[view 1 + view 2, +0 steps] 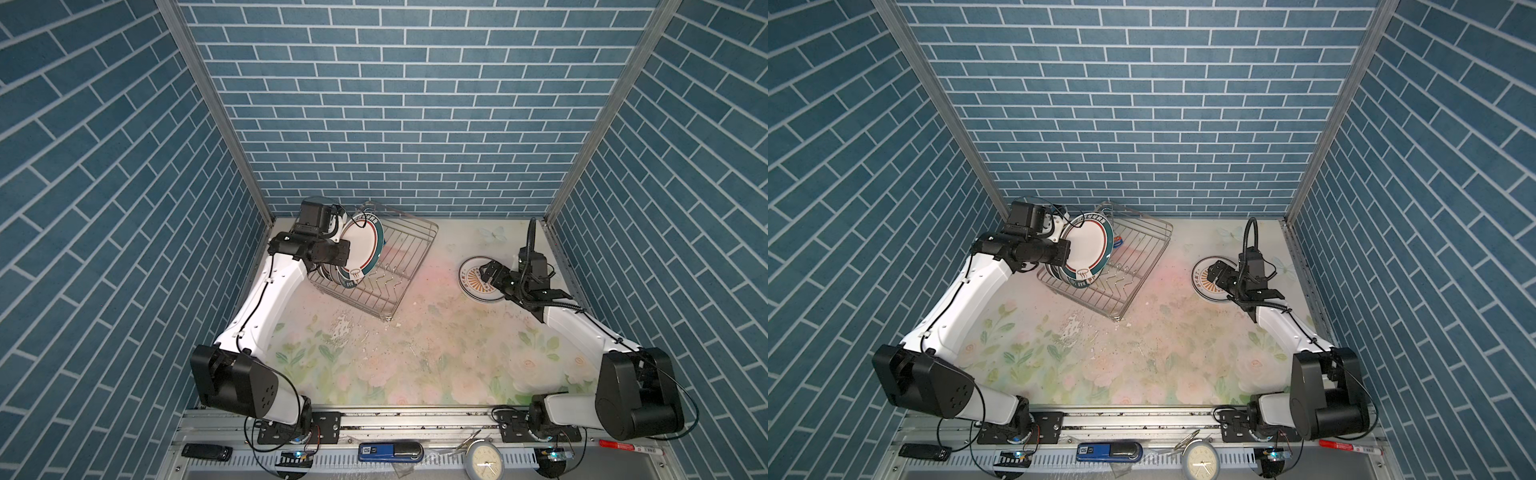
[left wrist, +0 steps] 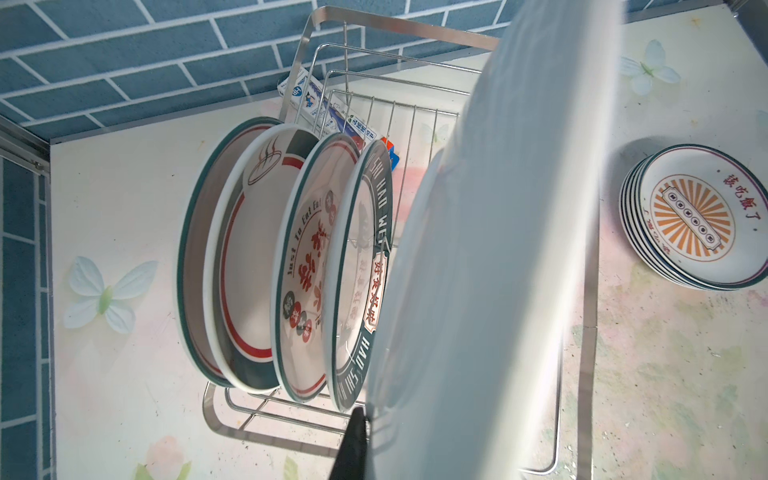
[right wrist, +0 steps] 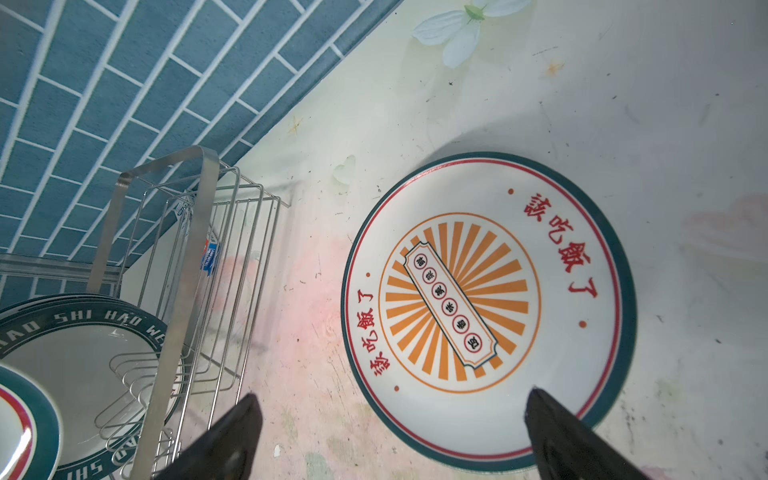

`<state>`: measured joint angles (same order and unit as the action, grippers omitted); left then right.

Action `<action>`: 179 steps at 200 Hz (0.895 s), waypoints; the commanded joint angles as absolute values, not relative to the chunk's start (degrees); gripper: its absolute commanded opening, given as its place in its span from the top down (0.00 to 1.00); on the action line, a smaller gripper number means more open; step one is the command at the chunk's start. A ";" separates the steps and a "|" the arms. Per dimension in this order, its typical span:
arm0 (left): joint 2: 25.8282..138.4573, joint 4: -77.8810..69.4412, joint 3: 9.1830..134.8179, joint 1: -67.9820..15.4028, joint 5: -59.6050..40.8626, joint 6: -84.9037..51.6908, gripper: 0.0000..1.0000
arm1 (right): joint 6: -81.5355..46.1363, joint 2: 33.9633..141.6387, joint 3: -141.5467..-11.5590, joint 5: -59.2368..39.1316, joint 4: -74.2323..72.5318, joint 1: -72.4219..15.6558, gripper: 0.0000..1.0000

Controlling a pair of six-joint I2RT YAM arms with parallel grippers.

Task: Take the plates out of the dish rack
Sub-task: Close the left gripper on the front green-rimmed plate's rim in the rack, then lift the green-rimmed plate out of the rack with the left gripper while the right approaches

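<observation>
The left gripper (image 1: 344,249) pinches the edge of a teal-rimmed plate (image 1: 362,245), holding it upright over the left end of the dish rack (image 1: 405,266) at the far left, where four other plates (image 2: 291,257) stand in the dividers. The right gripper (image 3: 392,395), jaws spread wide, hovers over the stacked plates (image 2: 690,216) lying on the table (image 1: 415,353) at the far right.
</observation>
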<state>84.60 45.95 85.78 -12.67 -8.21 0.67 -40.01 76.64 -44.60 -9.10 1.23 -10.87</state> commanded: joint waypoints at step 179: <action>86.18 26.73 79.67 -14.16 -48.29 -18.18 1.00 | -47.82 75.40 -35.68 -37.22 -38.32 -17.56 0.01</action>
